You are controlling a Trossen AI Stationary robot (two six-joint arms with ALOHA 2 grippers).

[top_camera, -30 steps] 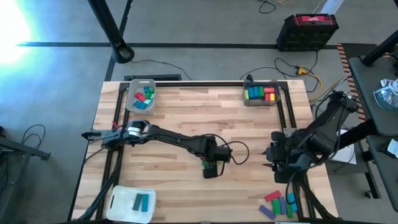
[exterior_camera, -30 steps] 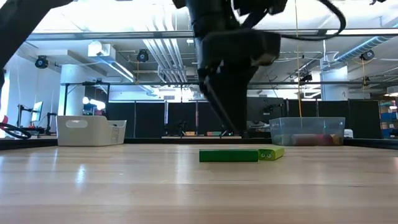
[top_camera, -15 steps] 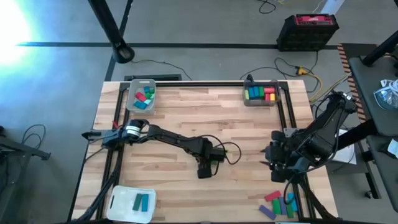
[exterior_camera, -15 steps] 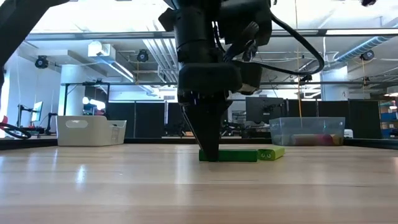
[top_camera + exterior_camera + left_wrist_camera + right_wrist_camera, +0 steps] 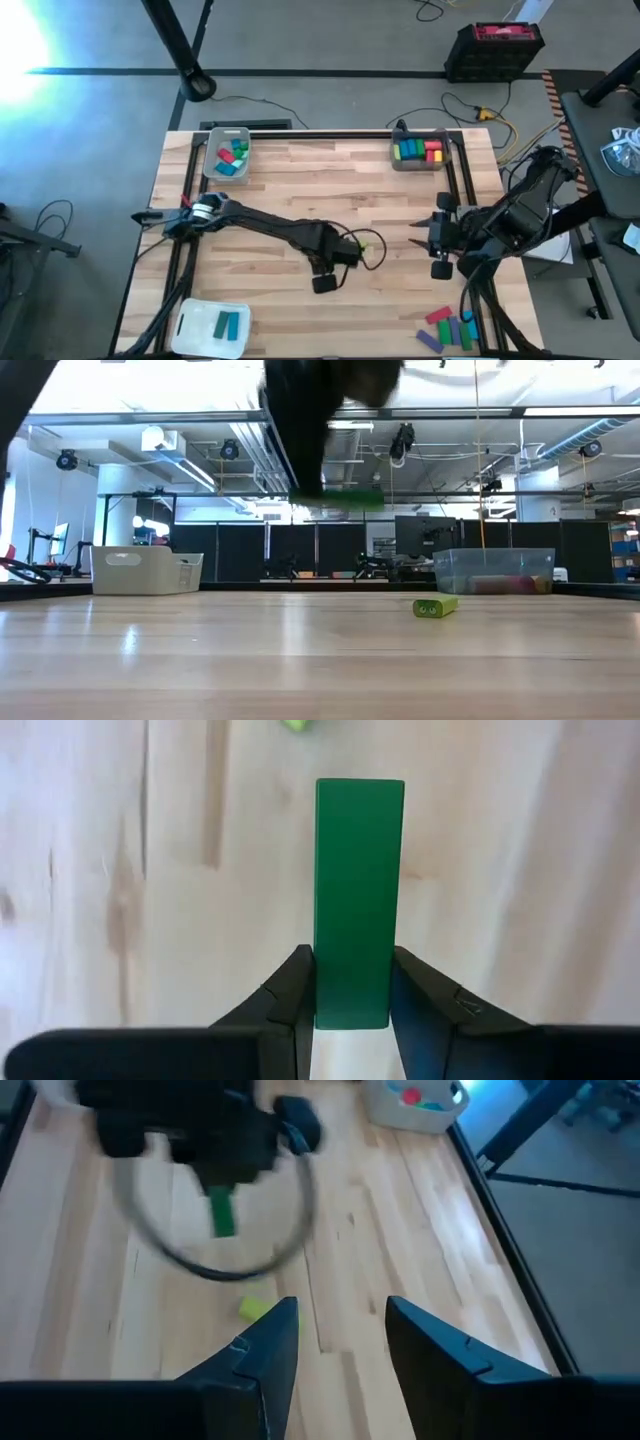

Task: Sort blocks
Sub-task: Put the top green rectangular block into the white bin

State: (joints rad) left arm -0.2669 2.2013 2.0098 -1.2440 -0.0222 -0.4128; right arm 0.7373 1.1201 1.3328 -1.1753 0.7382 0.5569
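Observation:
A green bar block hangs clear above the wooden table, with my left gripper shut on it; in the high view this gripper is near the table's middle, toward the near edge. The low view shows the bar level, well above the tabletop. A small yellow-green block lies flat on the table close by. My right gripper stands open over the table's right part, pointing toward the left arm, with nothing between its fingers. My left gripper pinches the green bar's two long sides between its two fingers, near one end of the bar. The fingers come from above, pointing down, and lie across the bar. The bar hangs level, lifted clear of the table.
A grey tray with teal, green and red blocks stands far left. A tray with green, yellow and red blocks stands far right. A white tray holds teal and blue blocks near left. Several loose blocks lie near right.
My left gripper has come down over the green bar, shut on it and lifted it clear of the table, drifting toward the near-left. The yellow-green block has stayed on the table. My right gripper has shifted a little toward the far edge and turned.

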